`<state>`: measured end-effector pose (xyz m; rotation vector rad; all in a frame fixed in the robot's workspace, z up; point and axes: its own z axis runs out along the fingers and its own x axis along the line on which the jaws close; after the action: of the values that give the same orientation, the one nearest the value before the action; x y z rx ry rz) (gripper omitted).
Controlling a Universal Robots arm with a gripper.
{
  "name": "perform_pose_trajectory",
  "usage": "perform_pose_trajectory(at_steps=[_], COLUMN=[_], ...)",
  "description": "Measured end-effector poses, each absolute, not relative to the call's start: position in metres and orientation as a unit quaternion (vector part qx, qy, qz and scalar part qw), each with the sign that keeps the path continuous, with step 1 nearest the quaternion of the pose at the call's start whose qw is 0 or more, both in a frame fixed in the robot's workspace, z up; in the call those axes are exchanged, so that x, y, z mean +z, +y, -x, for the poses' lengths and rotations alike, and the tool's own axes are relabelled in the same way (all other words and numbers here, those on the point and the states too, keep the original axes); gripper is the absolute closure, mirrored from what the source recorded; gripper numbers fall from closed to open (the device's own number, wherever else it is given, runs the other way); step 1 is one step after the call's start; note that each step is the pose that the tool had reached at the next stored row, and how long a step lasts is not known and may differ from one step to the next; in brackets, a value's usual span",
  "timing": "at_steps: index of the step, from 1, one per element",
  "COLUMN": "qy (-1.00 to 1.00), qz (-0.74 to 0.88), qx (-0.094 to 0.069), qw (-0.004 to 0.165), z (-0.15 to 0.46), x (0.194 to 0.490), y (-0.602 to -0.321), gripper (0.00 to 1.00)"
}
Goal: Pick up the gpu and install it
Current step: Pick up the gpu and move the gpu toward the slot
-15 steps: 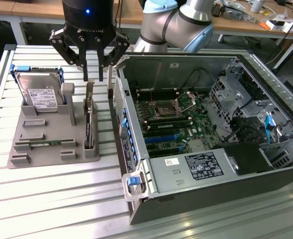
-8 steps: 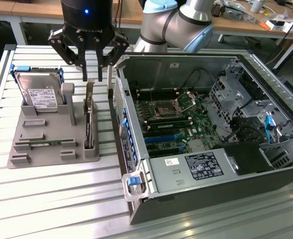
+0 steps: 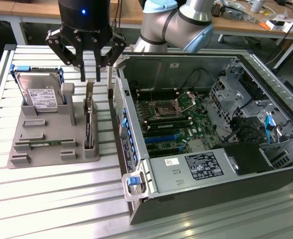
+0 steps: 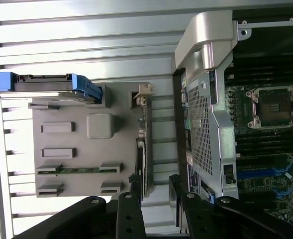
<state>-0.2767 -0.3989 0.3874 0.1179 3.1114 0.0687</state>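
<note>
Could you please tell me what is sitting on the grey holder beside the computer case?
On the grey holder: a hard drive propped upright, the graphics card standing on edge, and a memory stick standing on its long edge. The card's lower edge is hidden in its slot.

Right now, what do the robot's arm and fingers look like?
The arm is a fat silver tube with a pale blue cap on its joint. Its end piece is shiny black with a small blue light. The fingers are black jointed bars with little bolts.
</note>
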Motion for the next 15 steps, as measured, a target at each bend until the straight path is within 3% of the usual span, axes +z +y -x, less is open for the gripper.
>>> perform_pose_trajectory(at_steps=[15], qy=[0.999], qz=[-0.038], qx=[0.022], qw=[0.014], z=[0.2825], x=[0.3859], y=[-0.3989], gripper=[0.64])
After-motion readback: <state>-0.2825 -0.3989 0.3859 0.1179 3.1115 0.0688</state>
